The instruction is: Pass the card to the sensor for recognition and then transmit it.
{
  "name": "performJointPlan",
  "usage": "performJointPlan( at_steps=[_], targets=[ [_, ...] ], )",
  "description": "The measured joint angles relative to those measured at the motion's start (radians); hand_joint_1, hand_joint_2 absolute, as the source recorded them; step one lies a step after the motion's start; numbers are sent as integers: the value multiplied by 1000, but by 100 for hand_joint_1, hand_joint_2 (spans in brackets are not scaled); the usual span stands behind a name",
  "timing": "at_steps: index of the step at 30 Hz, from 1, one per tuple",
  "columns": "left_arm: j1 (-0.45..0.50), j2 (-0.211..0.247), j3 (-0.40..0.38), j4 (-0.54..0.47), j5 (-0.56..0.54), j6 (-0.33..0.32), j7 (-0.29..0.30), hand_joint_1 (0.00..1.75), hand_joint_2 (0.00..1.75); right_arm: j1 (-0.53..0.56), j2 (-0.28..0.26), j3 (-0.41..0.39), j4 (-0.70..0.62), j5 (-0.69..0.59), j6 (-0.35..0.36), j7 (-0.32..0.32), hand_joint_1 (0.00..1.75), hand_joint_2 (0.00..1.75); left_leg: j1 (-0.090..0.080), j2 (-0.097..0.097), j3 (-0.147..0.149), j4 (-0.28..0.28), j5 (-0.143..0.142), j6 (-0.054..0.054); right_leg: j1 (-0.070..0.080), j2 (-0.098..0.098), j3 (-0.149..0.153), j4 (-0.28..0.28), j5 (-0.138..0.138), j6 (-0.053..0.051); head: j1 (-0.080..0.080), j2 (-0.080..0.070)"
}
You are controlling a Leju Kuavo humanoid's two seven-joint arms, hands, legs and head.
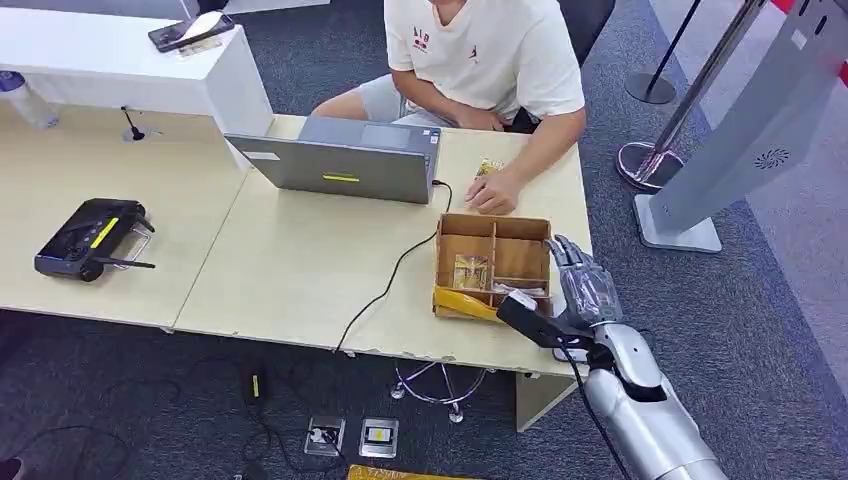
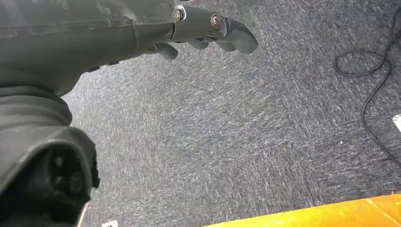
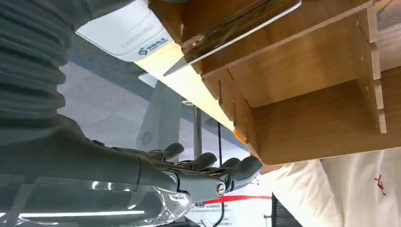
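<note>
Two hands matter here, and only one is near the work.

From the head view, the right hand hangs just past the wooden box at its 3 o'clock side, fingers spread and holding nothing. The box sits on the table, with a laptop at its 10 o'clock. A person's hand rests at the box's 12 o'clock. I think the card is the gold-patterned flat thing inside the box, on its left side.

From the left wrist view, the left hand hangs over grey carpet, fingers loosely curled, holding nothing.

From the right wrist view, the right hand's fingers are apart and the box is close.

To do well, the hand should slide slowly toward the card and pinch its edge, not bumping the box wall.
</note>
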Motion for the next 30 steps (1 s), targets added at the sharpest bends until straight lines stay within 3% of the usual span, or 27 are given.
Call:
performJointPlan(
  at_steps=[26, 27, 28, 29, 30],
  targets=[
    [0, 1, 0, 0, 0, 1, -7, 0, 0, -22, 31, 0, 4, -3, -2, -27, 2, 175, 0, 0, 0, 0, 0, 0, 0, 0, 0, 0, 0, 0, 0, 0],
    [0, 1, 0, 0, 0, 1, -7, 0, 0, -22, 31, 0, 6, -3, -2, -27, 30, 175, 0, 0, 0, 0, 0, 0, 0, 0, 0, 0, 0, 0, 0, 0],
    [0, 1, 0, 0, 0, 1, -7, 0, 0, -22, 31, 0, 9, -3, -2, -27, 42, 175, 0, 0, 0, 0, 0, 0, 0, 0, 0, 0, 0, 0, 0, 0],
    [0, 1, 0, 0, 0, 1, -7, 0, 0, -22, 31, 0, 10, -3, -1, -27, 148, 175, 0, 0, 0, 0, 0, 0, 0, 0, 0, 0, 0, 0, 0, 0],
    [0, 1, 0, 0, 0, 1, -7, 0, 0, -22, 31, 0, 11, -4, 0, -27, 169, 175, 0, 0, 0, 0, 0, 0, 0, 0, 0, 0, 0, 0, 0, 0]
  ],
)
